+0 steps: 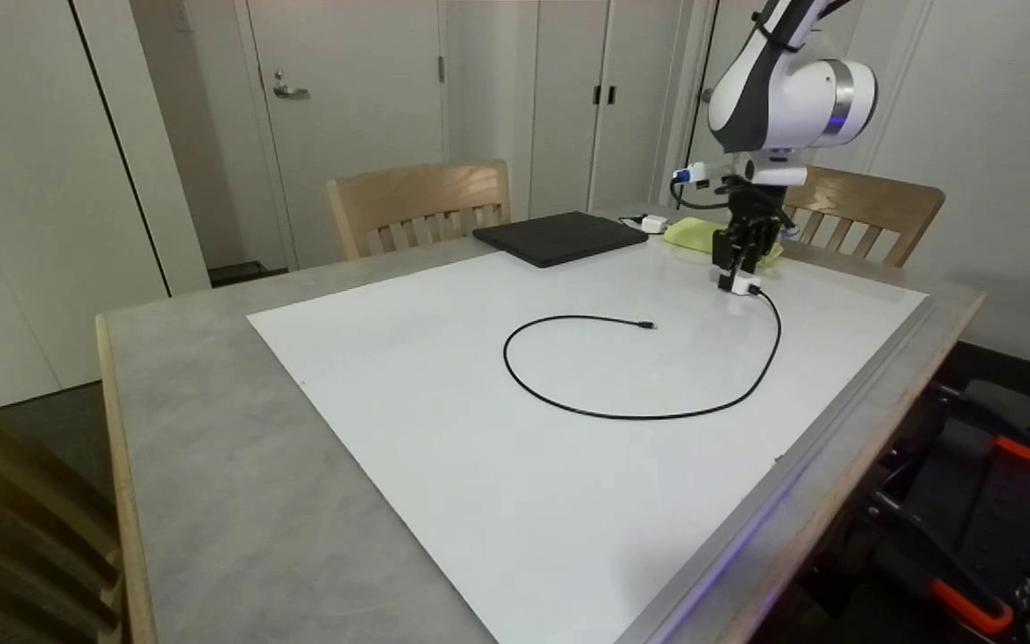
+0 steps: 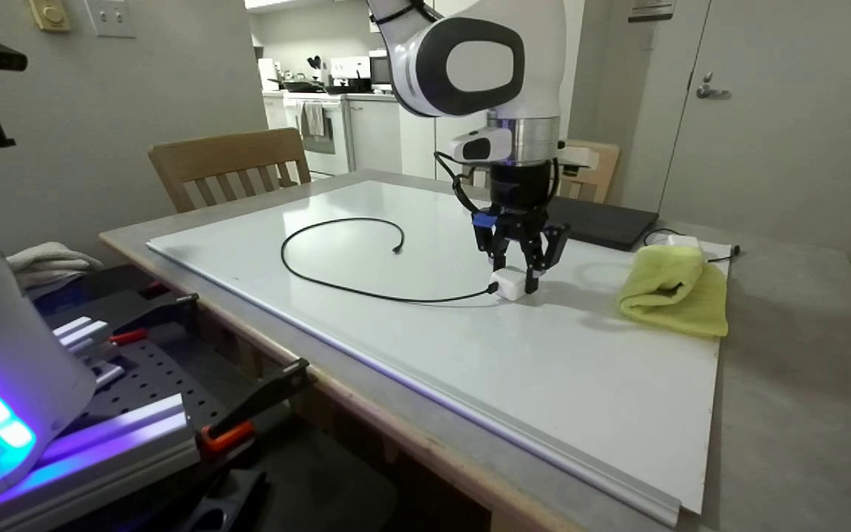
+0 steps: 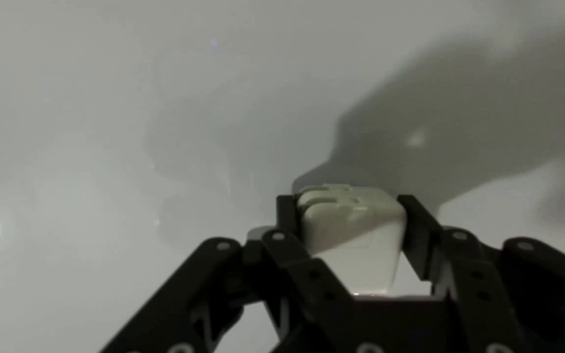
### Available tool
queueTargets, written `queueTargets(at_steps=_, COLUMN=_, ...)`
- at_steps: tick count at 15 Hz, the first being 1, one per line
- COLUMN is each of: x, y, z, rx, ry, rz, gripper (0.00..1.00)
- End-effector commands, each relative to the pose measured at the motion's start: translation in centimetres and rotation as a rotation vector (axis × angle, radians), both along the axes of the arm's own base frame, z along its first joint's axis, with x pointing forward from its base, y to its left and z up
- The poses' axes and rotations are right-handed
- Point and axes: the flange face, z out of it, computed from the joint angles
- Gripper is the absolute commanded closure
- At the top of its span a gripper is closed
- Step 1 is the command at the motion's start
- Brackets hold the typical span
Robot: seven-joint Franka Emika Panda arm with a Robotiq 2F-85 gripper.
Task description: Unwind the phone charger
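The phone charger's black cable lies on the white board in one wide open curve in both exterior views, without overlapping loops. Its free connector end rests inside the curve, and the other end enters the white plug block. My gripper points down with a finger on each side of the block, low at the board. In the wrist view both fingers touch the sides of the block. The cable is hidden in the wrist view.
A yellow-green cloth lies close to the gripper. Behind are a black flat pad and a second white block with a black cable. The white board covers much of the grey table. Wooden chairs surround it.
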Motion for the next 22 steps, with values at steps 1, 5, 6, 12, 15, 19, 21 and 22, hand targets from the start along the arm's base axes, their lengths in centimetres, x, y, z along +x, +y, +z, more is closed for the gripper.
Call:
queueTargets(at_steps=1, x=-0.3, y=-2.1, z=0.3, rx=-0.035, ry=-0.034, rz=-0.168, gripper=0.72)
queueTargets(at_steps=5, x=-1.0, y=-3.6, z=0.9, rx=-0.130, ry=-0.069, rz=-0.342, gripper=0.72)
queueTargets(at_steps=6, x=-1.1, y=-3.5, z=1.0, rx=-0.136, ry=-0.068, rz=-0.371, gripper=0.72)
queueTargets(at_steps=12, x=-1.9, y=-2.9, z=0.5, rx=-0.114, ry=-0.055, rz=-0.362, gripper=0.72)
queueTargets(at_steps=15, x=-2.1, y=-3.1, z=0.5, rx=-0.094, ry=-0.053, rz=-0.385, gripper=0.72)
queueTargets(at_steps=19, x=-2.4, y=-2.9, z=0.3, rx=-0.076, ry=-0.044, rz=-0.387, gripper=0.72)
queueTargets(at_steps=21, x=-2.3, y=-2.7, z=0.5, rx=-0.081, ry=-0.045, rz=-0.371, gripper=0.25)
queueTargets(at_steps=22, x=-2.1, y=-2.6, z=0.5, rx=-0.089, ry=-0.046, rz=-0.360, gripper=0.20)
